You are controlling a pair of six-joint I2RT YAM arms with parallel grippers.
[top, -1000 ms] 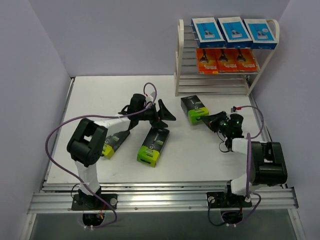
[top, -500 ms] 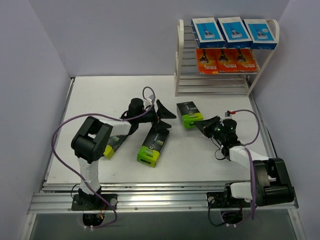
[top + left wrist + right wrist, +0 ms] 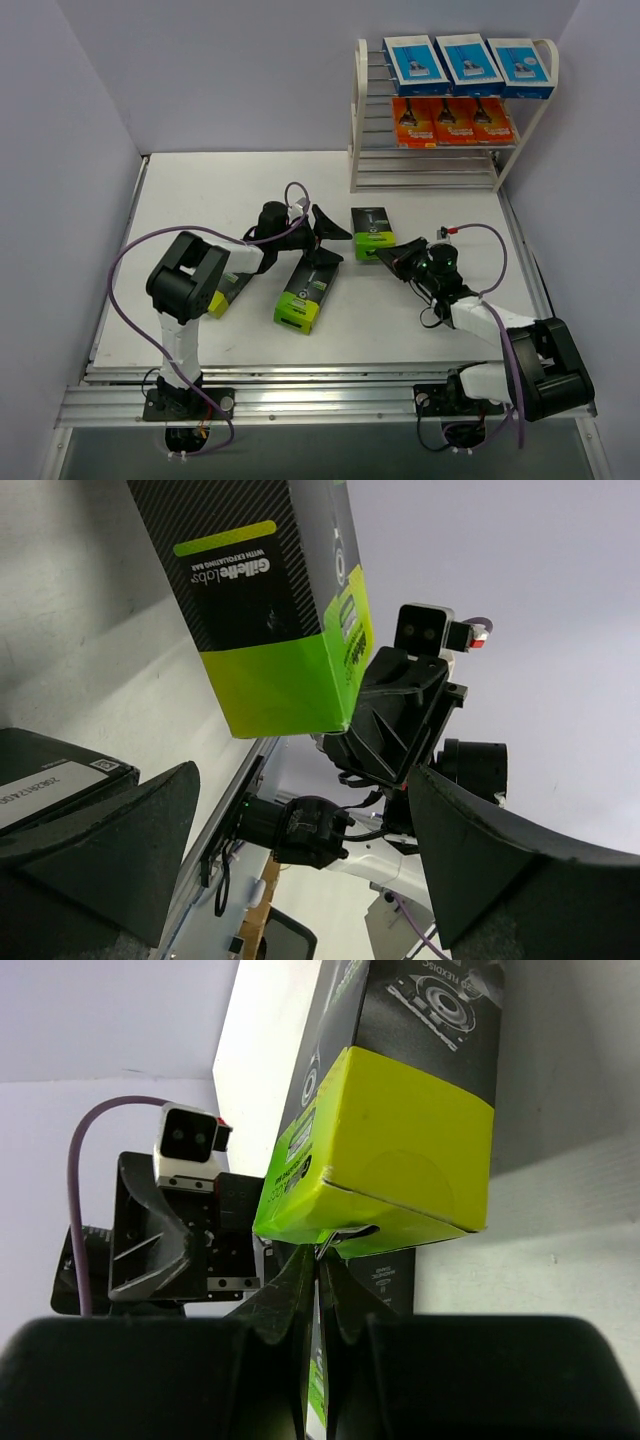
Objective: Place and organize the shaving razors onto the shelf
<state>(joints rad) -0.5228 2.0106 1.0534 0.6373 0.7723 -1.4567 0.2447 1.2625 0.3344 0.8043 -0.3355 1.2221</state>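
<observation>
Judge the black-and-lime razor pack (image 3: 372, 228) light, stiff and prone to slide; grasp across its long edges; left gripper (image 3: 336, 238) spread wide; right gripper (image 3: 388, 256) pressed together at lime end.

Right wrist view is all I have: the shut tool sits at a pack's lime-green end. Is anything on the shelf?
Observer: Yes. The shelf carries three blue packs on its top tier and three orange packs on the tier below.
Operator: How many black packs are not on it?
Observer: Three: the far pack at the right tool, the middle pack, and the left pack partly under the left arm.
Operator: And the left tool?
Observer: The left tool is open wide, pointed at the far pack.
</observation>
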